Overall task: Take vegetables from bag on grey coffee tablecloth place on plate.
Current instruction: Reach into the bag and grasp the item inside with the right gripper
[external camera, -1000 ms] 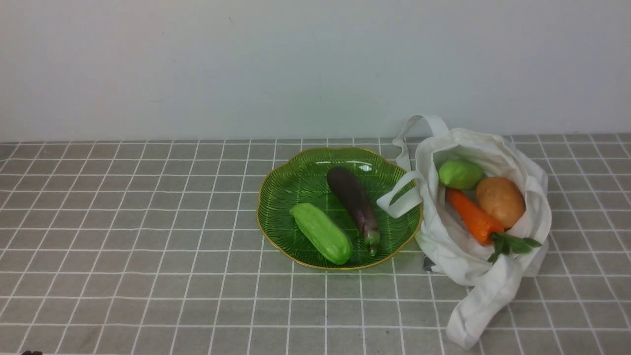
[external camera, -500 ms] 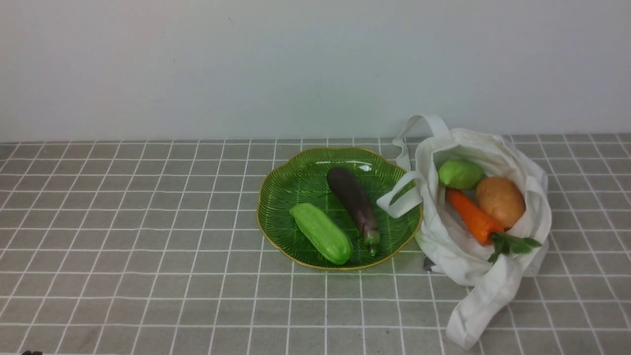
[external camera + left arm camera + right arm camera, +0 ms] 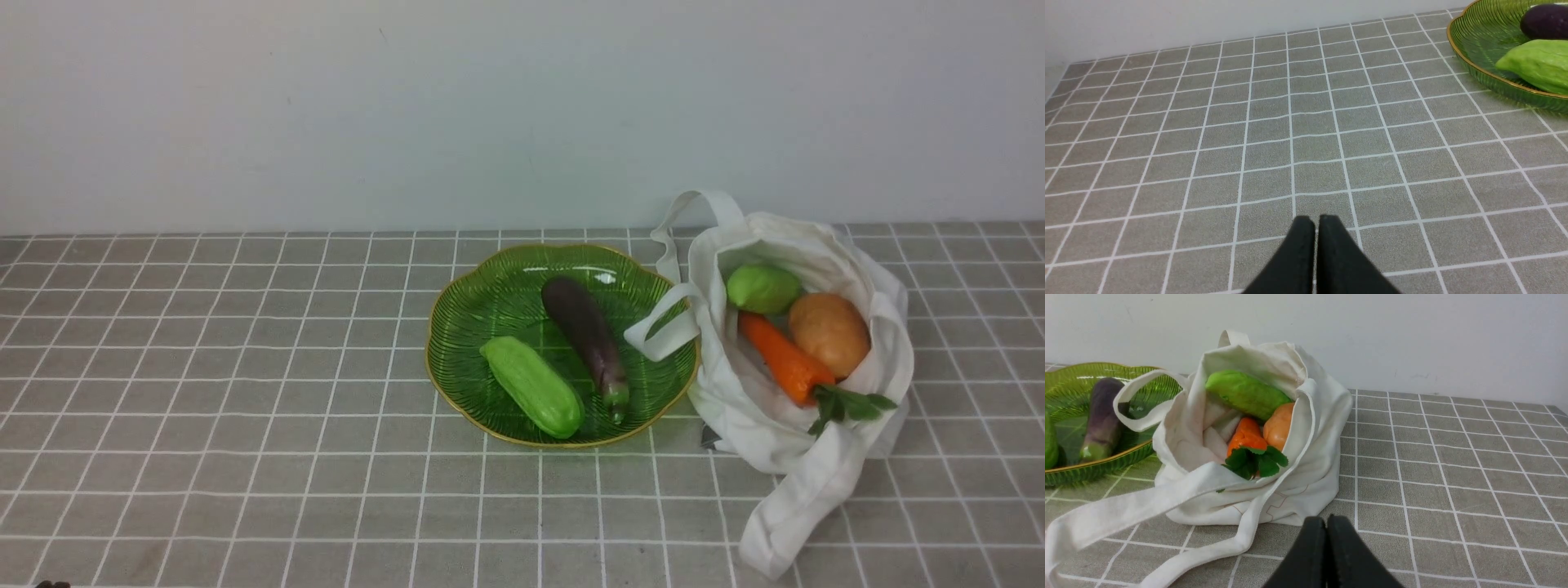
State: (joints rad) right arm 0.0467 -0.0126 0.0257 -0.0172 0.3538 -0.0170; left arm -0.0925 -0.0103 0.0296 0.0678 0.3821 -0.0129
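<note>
The white cloth bag lies open on the grey checked tablecloth, right of the green gold-rimmed plate. In the bag are a tan potato, an orange carrot with green leaves, and a small light-green vegetable. The plate holds a light-green gourd and a dark purple eggplant. One bag handle lies over the plate's right rim. My right gripper is shut and empty, on the near side of the bag. My left gripper is shut and empty over bare cloth, well apart from the plate.
A plain white wall stands right behind the table's far edge. A long bag strap trails toward the front left. Neither arm shows in the front view.
</note>
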